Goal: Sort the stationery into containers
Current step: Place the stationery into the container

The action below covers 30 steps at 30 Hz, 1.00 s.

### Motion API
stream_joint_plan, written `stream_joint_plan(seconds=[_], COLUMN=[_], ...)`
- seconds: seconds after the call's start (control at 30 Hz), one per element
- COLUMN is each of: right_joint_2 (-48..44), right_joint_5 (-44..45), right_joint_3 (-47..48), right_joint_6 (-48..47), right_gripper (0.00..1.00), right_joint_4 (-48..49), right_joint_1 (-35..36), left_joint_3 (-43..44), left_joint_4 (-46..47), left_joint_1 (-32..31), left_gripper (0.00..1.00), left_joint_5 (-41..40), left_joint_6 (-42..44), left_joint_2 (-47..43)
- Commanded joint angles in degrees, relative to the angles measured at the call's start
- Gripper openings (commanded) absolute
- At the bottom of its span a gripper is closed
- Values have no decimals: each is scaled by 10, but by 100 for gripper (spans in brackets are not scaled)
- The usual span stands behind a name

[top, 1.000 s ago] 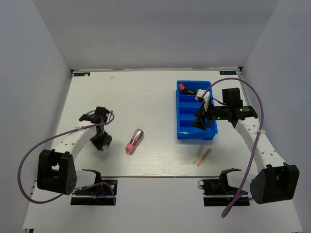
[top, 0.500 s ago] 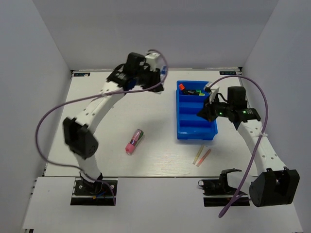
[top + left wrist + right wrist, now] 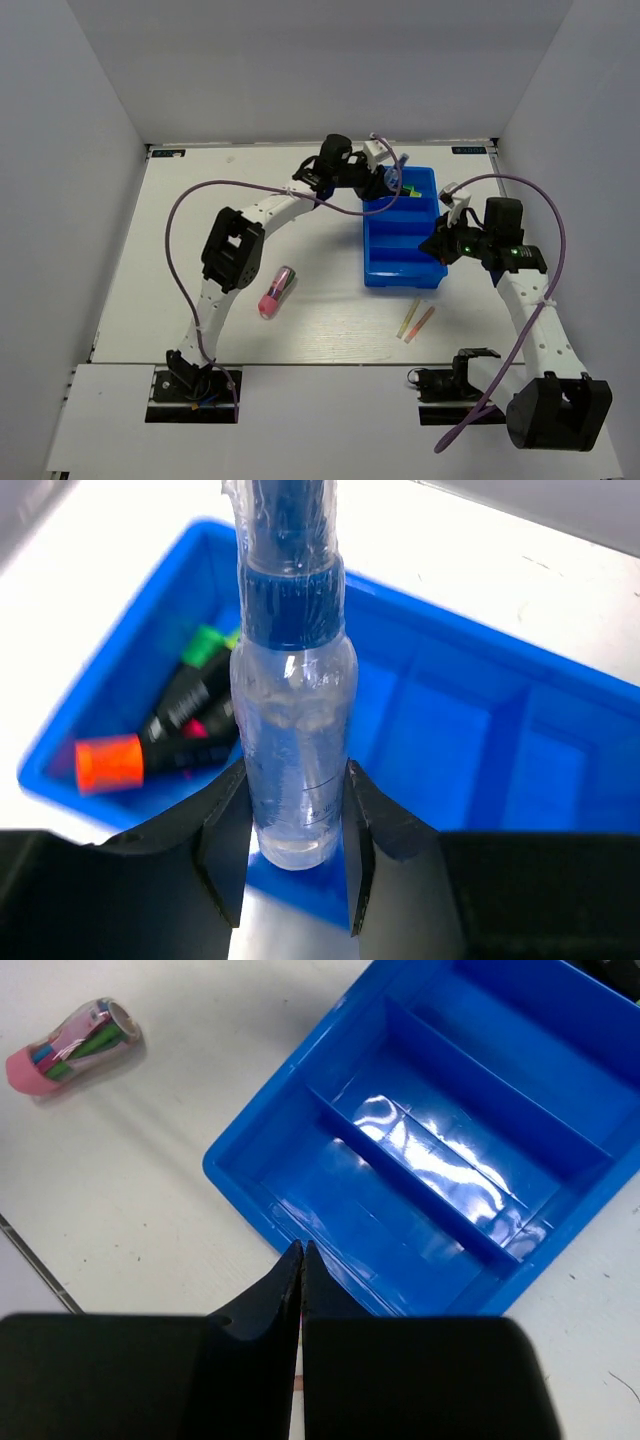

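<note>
Now L claw point(image 3: 292, 852) grips clear bottle point(image 3: 295, 720) over tray point(image 3: 455, 715), R claw point(image 3: 301, 1282) closed.

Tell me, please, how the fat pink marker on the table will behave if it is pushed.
The fat pink marker lies on its side and looks round, so it would probably roll if pushed across its length. It looks short and stiff, unlikely to bend. Its wrap looks glossy, so a grip may slip.

The clear bottle point(image 3: 293, 680) in the left gripper point(image 3: 291, 800) runs off the top edge, half-hiding the highlighters point(image 3: 150, 745) beyond it.
</note>
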Motion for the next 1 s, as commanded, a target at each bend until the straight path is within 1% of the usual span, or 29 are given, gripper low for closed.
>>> stream_joint_plan(seconds=[0.0, 0.03, 0.13, 0.3, 0.4, 0.43, 0.47, 0.53, 0.57, 0.6, 0.63, 0.67, 0.77, 0.83, 0.97], right_joint_2=[-5, -3, 2, 15, 16, 16, 16, 14, 13, 14, 12, 12, 12, 9, 8], right_joint_5=[-32, -37, -39, -52, -53, -53, -53, -55, -55, -56, -58, -58, -57, -52, -50], right_joint_3=[-8, -8, -10, -5, -4, -3, -3, -3, -3, -5, -5, -5, -5, -7, -7], right_joint_6=[3, 3, 0, -2, -1, -1, -1, -2, -2, -3, -1, -1, 1, 0, 0], right_gripper=[0, 0, 0, 0, 0, 0, 0, 0, 0, 2, 10, 12, 12, 13, 13], right_joint_4=[20, 19, 19, 14, 10, 12, 12, 11, 10, 11, 11, 11, 13, 13, 14], right_joint_1=[-12, -30, -38, -46, -48, -48, -48, -49, -49, -50, -50, -51, -54, -55, -56], left_joint_3=[53, 55, 52, 45, 39, 39, 36, 34, 31, 28, 28, 26, 22, 22, 21], left_joint_4=[117, 122, 145, 155, 157, 157, 158, 161, 161, 161, 161, 160, 159, 158, 151], left_joint_1=[-29, -36, -40, -41, -43, -43, -44, -44, -44, -45, -45, -44, -44, -45, -45], left_gripper=[0, 0, 0, 0, 0, 2, 13, 16, 28, 36, 38, 38, 39, 38, 39], left_joint_5=[-8, -21, -43, -45, -65, -69, -79, -84, -94, -96, -101, -104, -114, -108, -101], left_joint_6=[41, 46, 51, 35, 35, 34, 32, 28, 27, 27, 29, 27, 23, 21, 11], left_joint_2=[16, 21, 40, 58, 64, 66, 68, 69, 70, 69, 69, 69, 67, 64, 62])
